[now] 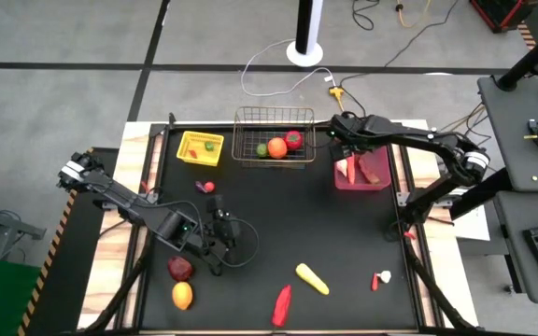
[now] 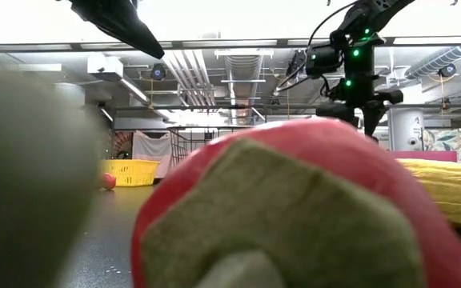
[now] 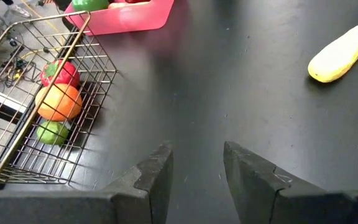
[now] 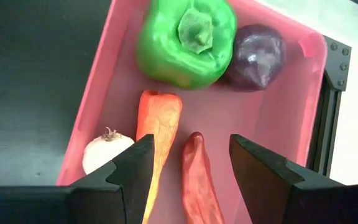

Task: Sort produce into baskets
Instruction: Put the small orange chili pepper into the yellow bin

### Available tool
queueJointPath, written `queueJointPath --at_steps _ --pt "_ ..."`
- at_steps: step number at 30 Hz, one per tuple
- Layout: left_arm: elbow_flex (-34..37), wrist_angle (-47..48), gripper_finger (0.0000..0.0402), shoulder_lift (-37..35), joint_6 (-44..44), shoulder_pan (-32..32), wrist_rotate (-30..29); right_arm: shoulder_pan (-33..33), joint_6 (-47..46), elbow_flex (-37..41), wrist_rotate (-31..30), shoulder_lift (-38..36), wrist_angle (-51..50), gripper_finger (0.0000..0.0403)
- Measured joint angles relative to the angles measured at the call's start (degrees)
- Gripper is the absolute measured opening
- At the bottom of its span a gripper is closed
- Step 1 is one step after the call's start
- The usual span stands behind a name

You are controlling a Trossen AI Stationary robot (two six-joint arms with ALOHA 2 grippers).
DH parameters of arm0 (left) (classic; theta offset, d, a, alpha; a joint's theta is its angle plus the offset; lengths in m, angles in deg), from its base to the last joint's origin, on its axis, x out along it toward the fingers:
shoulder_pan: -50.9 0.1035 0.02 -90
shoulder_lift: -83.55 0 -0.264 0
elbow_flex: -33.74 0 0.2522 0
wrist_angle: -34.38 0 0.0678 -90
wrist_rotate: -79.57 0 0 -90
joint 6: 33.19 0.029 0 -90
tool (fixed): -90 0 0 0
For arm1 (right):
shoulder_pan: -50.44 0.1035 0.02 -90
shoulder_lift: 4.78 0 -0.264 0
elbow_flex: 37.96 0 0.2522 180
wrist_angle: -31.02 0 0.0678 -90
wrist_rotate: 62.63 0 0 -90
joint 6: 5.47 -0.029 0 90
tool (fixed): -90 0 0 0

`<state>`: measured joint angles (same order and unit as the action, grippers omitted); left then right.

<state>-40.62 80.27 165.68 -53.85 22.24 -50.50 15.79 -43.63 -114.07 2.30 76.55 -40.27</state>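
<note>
My right gripper (image 4: pixel 188 168) hangs open over the pink bin (image 1: pixel 374 179) at the far right. The bin holds a green pepper (image 4: pixel 185 40), a purple onion (image 4: pixel 257 56), an orange carrot (image 4: pixel 157 134), a white bulb (image 4: pixel 104 152) and a red chili (image 4: pixel 197 180), which lies on the bin floor below the gap between the fingers. My left gripper (image 3: pixel 194 168) stands open above bare table left of centre (image 1: pixel 222 229). The wire basket (image 1: pixel 250 126) holds a green, an orange and a red piece. The yellow tray (image 1: pixel 191 149) holds two small pieces.
Loose produce lies on the black table: a small red piece (image 1: pixel 205 187), a dark red one (image 1: pixel 180 269), an orange-yellow one (image 1: pixel 182 296), a red chili (image 1: pixel 282 305), a yellow piece (image 1: pixel 311 278) and a small red-and-white one (image 1: pixel 381 277). Cables run beyond the far edge.
</note>
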Motion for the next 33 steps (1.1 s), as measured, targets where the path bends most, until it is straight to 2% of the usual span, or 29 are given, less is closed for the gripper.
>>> queueJointPath --at_steps 5,9,21,28,33 --pt "0.0 -0.67 0.0125 0.0 0.09 -0.01 0.0 0.77 0.23 -1.13 -0.01 -3.72 -0.1 0.0201" --pt "0.0 -2.64 0.0125 0.0 0.94 -0.01 0.02 4.37 0.64 -2.41 2.14 -7.11 0.34 0.0201" --pt "0.0 -4.35 0.0125 0.0 2.01 -0.01 0.04 26.98 2.21 -3.06 3.66 -12.65 9.34 0.0201" --pt "0.0 -4.39 0.0125 0.0 1.99 0.0 0.04 38.97 -0.42 -3.06 4.71 -10.57 9.27 0.0201" --pt "0.0 -4.39 0.0125 0.0 1.99 0.0 0.05 44.64 -4.86 -3.06 5.79 -7.14 9.33 0.0201"
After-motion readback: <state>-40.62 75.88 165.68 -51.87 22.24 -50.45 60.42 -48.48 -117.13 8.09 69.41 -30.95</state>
